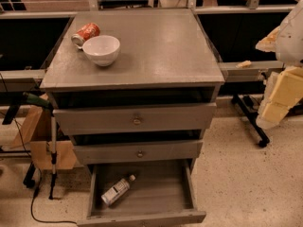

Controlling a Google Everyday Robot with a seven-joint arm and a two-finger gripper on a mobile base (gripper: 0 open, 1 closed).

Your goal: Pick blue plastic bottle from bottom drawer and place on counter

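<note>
Partly cropped hand [280, 100] at right, bottle [117, 190] in drawer [161, 188]

Bottle [117, 190] in bottom drawer [163, 193], left; bowl [101, 49] beside can [85, 33] on counter [161, 46]; end effector [279, 100] seemingly far right
</note>
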